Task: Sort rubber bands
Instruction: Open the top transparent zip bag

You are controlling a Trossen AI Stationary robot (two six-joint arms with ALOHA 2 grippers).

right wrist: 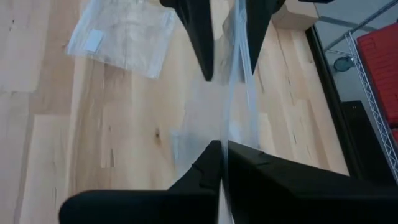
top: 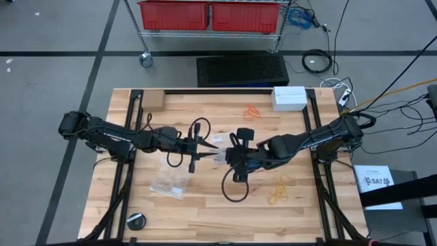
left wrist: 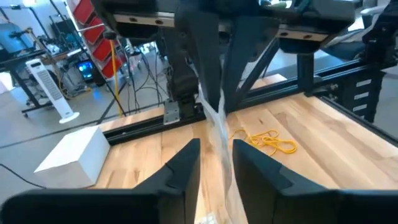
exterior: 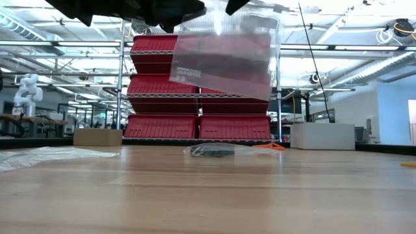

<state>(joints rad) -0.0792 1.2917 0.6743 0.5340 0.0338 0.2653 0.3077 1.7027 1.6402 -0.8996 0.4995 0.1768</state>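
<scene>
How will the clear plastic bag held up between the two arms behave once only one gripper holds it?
The clear plastic bag will likely droop: it hangs as a thin film above the wooden table. It looks light, so it may sway. The right gripper, jaws shut on its edge, may lose the smooth film.

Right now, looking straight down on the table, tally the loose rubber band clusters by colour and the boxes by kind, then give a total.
Orange rubber band cluster: 1
Yellow rubber band cluster: 1
White box: 1
Small cardboard box: 1
Total: 4
</scene>
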